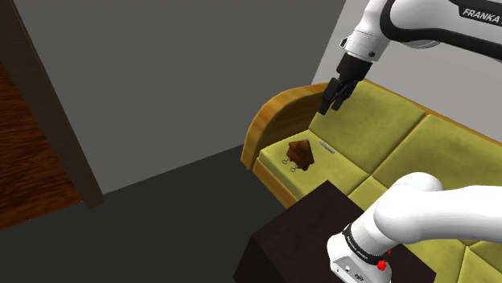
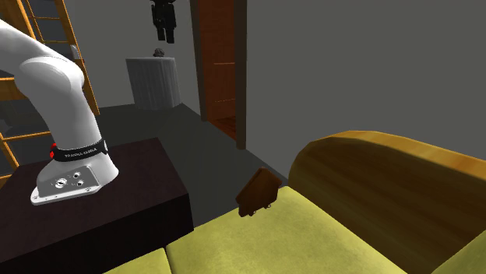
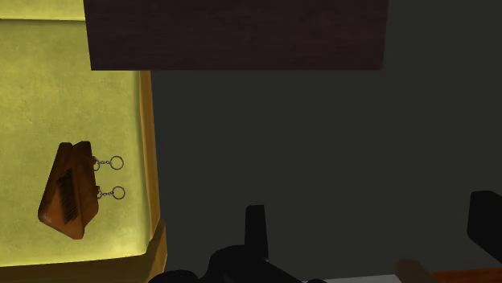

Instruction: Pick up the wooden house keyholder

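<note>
The wooden house keyholder [image 1: 300, 153] is a small brown house-shaped block lying on the yellow-green sofa seat [image 1: 354, 120] near its wooden armrest [image 1: 277, 112]. From the second exterior view the keyholder [image 2: 257, 193] sits at the seat's front corner. In the wrist view the keyholder [image 3: 68, 190] shows two small key rings [image 3: 117, 178] hanging toward the seat edge. My gripper [image 1: 334, 100] hangs high above the sofa, well apart from the keyholder, and appears again as the gripper [image 2: 163, 23] at the bottom edge of the wrist view. Its fingers [image 3: 255, 229] stand apart around nothing; the gripper [image 3: 370, 229] is open.
The dark stand [image 1: 314, 233] bearing the arm's base sits just in front of the sofa. A small grey strip [image 1: 326, 147] lies on the seat beside the keyholder. A grey cabinet [image 2: 153, 82], a wooden door frame [image 2: 222, 62] and a wooden ladder-like rack [image 2: 54, 47] stand farther off on dark grey floor.
</note>
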You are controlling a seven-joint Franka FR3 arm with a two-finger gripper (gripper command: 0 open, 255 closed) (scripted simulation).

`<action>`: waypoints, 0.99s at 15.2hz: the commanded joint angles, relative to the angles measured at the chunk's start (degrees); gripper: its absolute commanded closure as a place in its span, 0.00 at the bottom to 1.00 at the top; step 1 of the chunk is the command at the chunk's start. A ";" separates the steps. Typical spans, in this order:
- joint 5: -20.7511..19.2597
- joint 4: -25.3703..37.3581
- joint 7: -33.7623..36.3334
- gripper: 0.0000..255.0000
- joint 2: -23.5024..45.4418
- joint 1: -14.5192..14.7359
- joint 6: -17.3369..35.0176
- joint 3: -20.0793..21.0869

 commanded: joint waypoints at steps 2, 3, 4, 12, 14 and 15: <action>-0.59 -0.12 -0.84 0.00 1.53 -0.29 0.96 -0.68; -1.16 -0.18 -1.67 0.00 3.12 -0.57 1.91 -1.36; -1.72 -0.18 -2.48 0.00 4.75 -0.84 2.87 -2.03; -5.33 2.06 -8.63 0.00 19.40 -2.90 10.09 -7.13; -5.94 3.24 -10.10 0.00 23.42 -3.38 11.69 -8.31; -6.20 3.92 -10.83 0.00 25.48 -3.61 12.44 -8.88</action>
